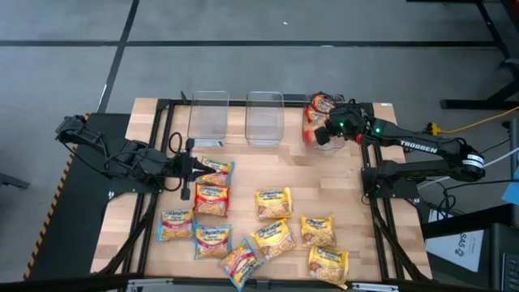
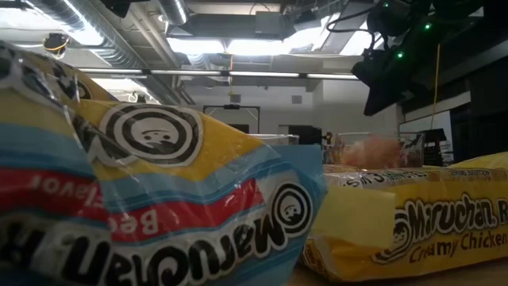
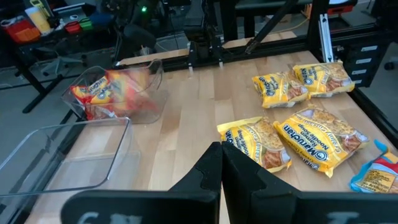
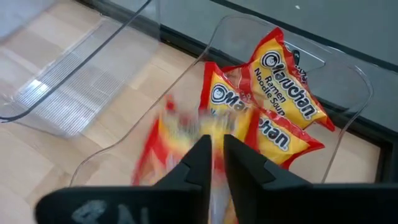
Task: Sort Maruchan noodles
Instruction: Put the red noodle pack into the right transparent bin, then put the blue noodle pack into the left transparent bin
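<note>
Step in hand: the right end effector [image 1: 323,136] hangs over the right-hand bin [image 1: 306,132] at the far side of the bench [image 1: 324,191], and a red-trimmed packet [image 4: 180,143], blurred in the right wrist view, seems to be dropping out of it into that bin
Right end effector state: fingers only slightly apart in the right wrist view; whether they have any hold on the blurred packet, I cannot tell
Left end effector: the left end effector [image 1: 201,169] is held well up at the bench's left side with its tips above a blue-trimmed packet [image 1: 217,169], fingers together, nothing between them
Where the noodles are: red-trimmed packets in the bin [image 4: 283,112]; the loose packets [image 1: 274,203] lie scattered over the near half of the bench, yellow ones mostly to the right, blue and red ones to the left
Next move, as I judge it: lift the right arm clear of the bin, then reach for another loose packet that matches a bin
Around: the two empty clear bins [image 1: 208,118] stand left of the filled one
In the way: the near packets overlap one another, so a clean pinch on one may drag its neighbour; the left arm hangs over the left cluster
</note>
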